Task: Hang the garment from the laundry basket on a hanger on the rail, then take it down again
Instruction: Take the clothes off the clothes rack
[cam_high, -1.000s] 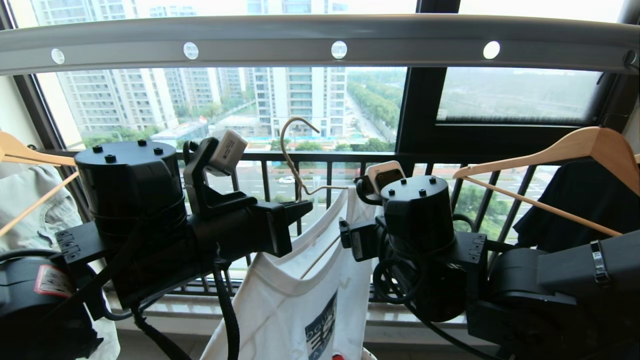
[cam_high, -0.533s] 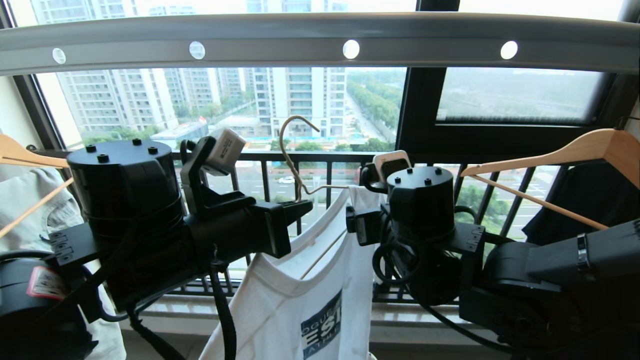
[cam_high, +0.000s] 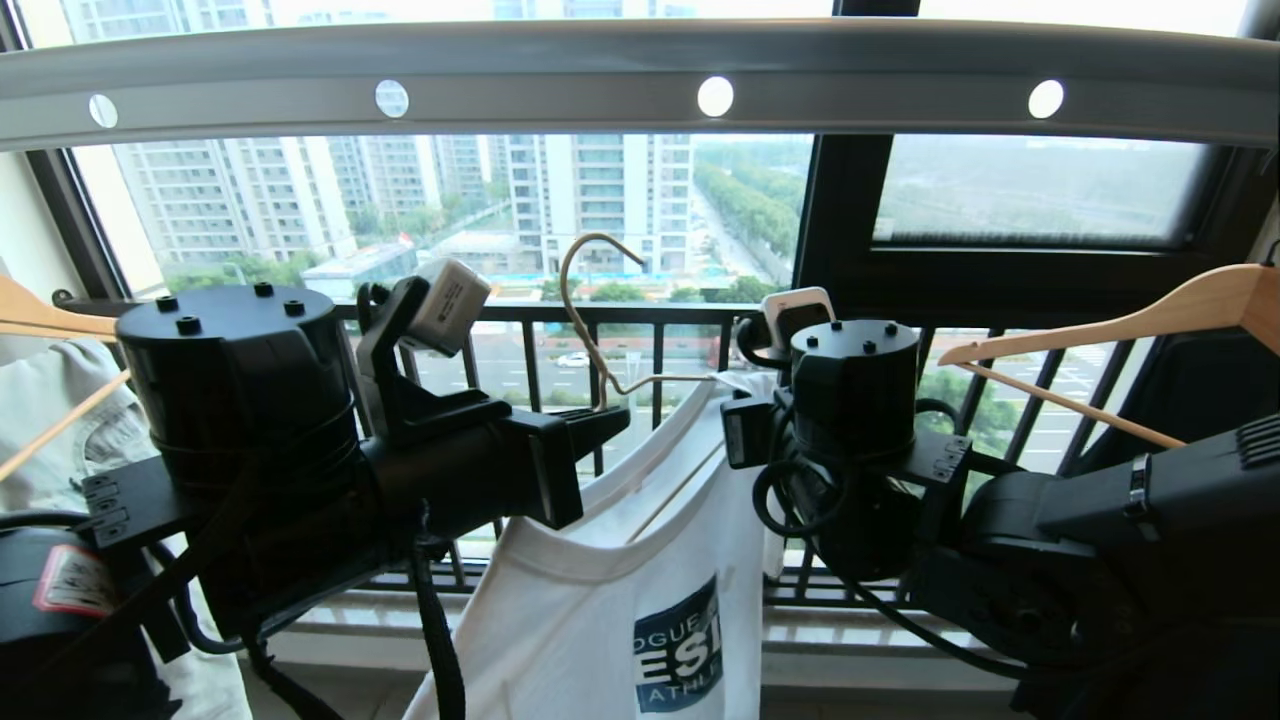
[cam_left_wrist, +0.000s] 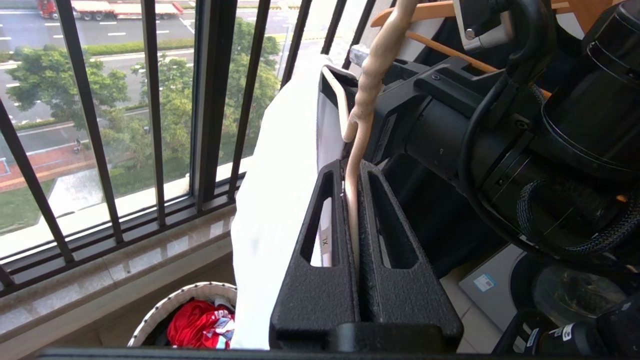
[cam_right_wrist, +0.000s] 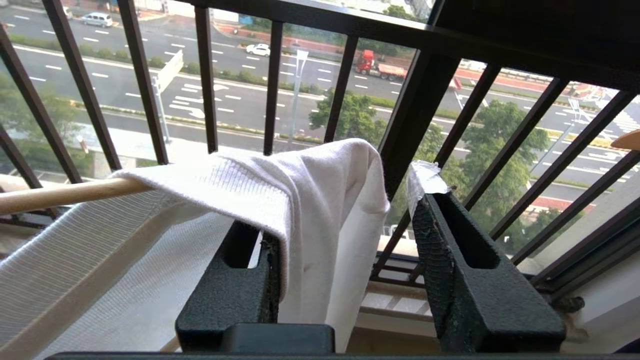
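Left hand (cam_left_wrist: 352, 240) clamped on thin cream-white wire hanger (cam_left_wrist: 367, 95); right hand (cam_right_wrist: 345, 250) half-open around white T-shirt (cam_right_wrist: 280, 200) shoulder. Close fully before lifting toward grey holed rail (cam_high: 640, 80).

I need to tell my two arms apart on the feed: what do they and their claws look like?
Both arms are matte black, with round bolt-topped joint housings and looped black cables. Each carries a small white camera block. The left arm shows a red-and-white sticker low on its base. The right claw has textured black slotted fingers, one tipped with pale tape; the left claw matches, untaped.
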